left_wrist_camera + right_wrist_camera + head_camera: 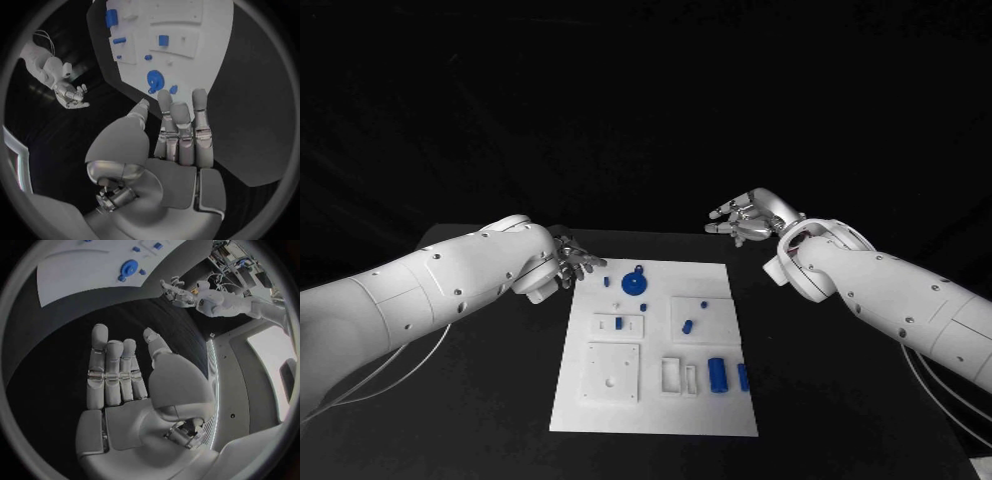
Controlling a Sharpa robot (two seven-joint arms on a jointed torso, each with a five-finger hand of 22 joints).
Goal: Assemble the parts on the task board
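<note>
The white task board (661,410) lies in the middle of the black table, with several small blue parts on it. A round blue disc part (633,284) sits near its far edge, and blue cylinders (718,373) stand near the right side. My left hand (567,266) hovers just left of the board's far corner, fingers straight and apart, holding nothing; its fingers (181,125) point toward the blue disc (155,80). My right hand (750,217) is raised beyond the board's far right corner, fingers loosely apart and empty. Its palm (125,385) faces the dark table.
White raised blocks and recesses (613,373) cover the board's near half. Bare black table (459,400) lies left and right of the board. The table's far edge (632,232) runs just behind my left hand, but my right hand is out past it.
</note>
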